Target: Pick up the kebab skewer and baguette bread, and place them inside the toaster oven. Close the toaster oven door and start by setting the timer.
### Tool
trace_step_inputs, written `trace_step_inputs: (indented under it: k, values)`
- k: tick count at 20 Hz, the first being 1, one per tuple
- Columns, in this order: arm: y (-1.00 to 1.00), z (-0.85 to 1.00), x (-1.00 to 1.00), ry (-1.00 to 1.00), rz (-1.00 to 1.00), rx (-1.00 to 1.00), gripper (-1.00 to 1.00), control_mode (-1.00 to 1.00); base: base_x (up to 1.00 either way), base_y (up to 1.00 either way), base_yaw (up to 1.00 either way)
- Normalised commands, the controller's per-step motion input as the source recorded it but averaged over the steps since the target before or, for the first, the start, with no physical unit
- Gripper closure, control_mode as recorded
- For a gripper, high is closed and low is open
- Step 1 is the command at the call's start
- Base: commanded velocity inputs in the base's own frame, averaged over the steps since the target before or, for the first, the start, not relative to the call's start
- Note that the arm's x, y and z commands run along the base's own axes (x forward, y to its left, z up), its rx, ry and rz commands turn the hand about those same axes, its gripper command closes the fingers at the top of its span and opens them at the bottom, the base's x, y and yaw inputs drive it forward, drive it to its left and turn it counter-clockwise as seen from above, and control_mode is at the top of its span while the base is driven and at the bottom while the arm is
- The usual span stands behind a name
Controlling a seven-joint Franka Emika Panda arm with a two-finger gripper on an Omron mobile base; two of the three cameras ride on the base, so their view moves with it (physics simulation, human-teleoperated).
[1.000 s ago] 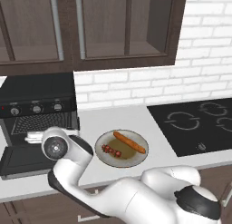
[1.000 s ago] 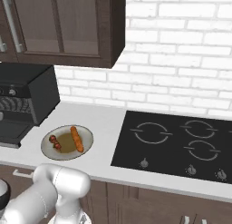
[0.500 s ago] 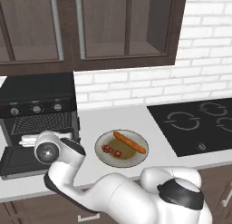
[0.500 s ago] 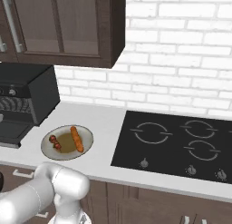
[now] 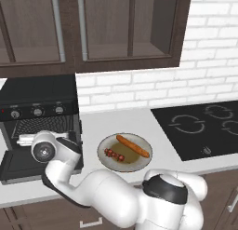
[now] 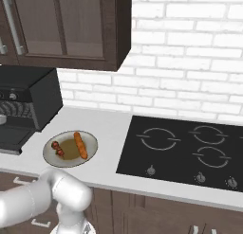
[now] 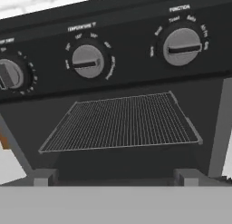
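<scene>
The toaster oven (image 5: 39, 96) stands at the left of the counter with its door (image 5: 21, 166) dropped open. In the hand view my gripper (image 7: 117, 177) is open with nothing between its fingertips (image 7: 43, 177), facing the wire rack (image 7: 120, 121) below three knobs (image 7: 87, 61). My wrist (image 5: 44, 150) hovers just in front of the oven mouth. The baguette bread (image 5: 132, 146) and the kebab skewer (image 5: 115, 154) lie side by side on a round plate (image 5: 104, 161), to the right of the oven. From the other side the baguette bread (image 6: 79, 145) and the kebab skewer (image 6: 58, 148) show on that plate (image 6: 90, 155).
A black stovetop (image 6: 190, 152) with ring marks fills the right of the counter (image 5: 125, 122). Dark wall cabinets (image 5: 93, 29) hang above the oven, with a white brick wall (image 6: 190, 53) behind.
The arm has swung left, bringing the wrist closer to the open oven mouth. The plate, baguette and skewer have stayed put, and the jaws remain wide.
</scene>
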Motion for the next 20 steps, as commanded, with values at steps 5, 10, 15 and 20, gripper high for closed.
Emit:
trace_step_inputs:
  k: [5,10,15,20]
  values:
    - [0.04,-0.02,0.43,-0.03,0.0,-0.01,-1.0,-1.0,0.0,0.0,0.0]
    - [0.09,-0.22,0.25,-0.05,0.01,-0.11,-1.0,-1.0,0.0,0.0,0.0]
    - [0.09,-0.21,0.25,-0.01,0.01,-0.08,-1.0,-1.0,0.0,0.0,0.0]
    - [0.0,0.0,0.5,0.0,0.0,0.04,-1.0,-1.0,0.0,0.0,0.0]
